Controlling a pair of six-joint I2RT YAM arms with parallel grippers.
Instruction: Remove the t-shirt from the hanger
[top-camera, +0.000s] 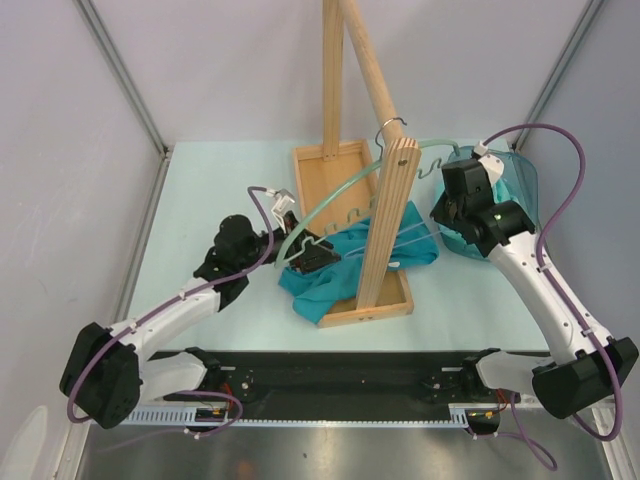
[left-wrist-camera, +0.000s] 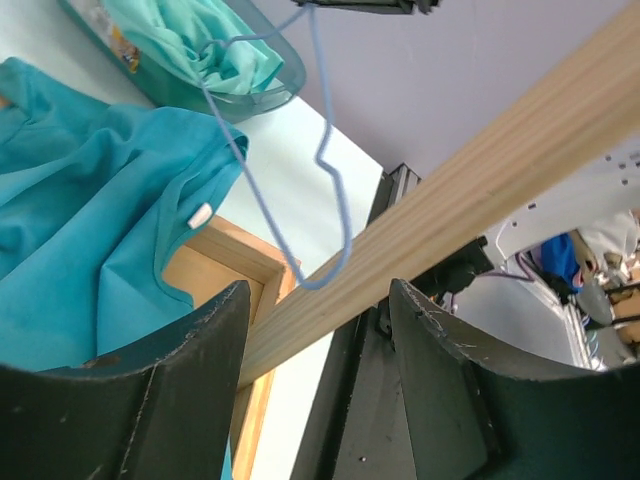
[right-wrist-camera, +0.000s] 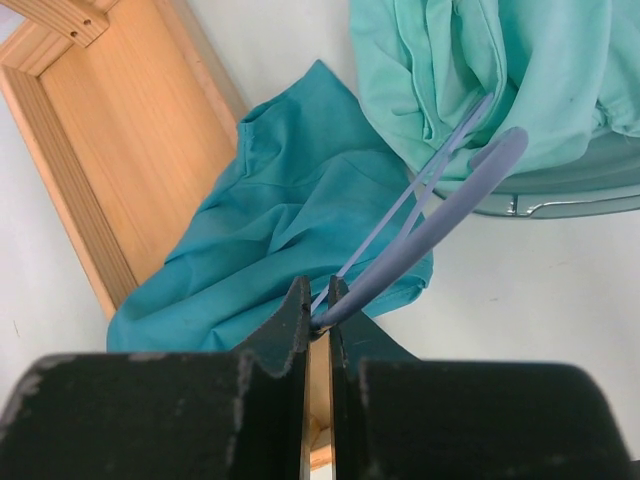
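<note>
On the tray (top-camera: 325, 180) lies one t-shirt (right-wrist-camera: 290, 220); right jaws clamp one hanger (right-wrist-camera: 495, 158), left jaws apart

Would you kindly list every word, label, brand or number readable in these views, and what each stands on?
No text can be read in any view.
White tag at the collar of the teal t-shirt: too small to read.
Coloured sticker on the basket: blurred, unreadable.

Overhead looking down, wrist views close, left seemingly upward, all share t-shirt (top-camera: 308, 290)
</note>
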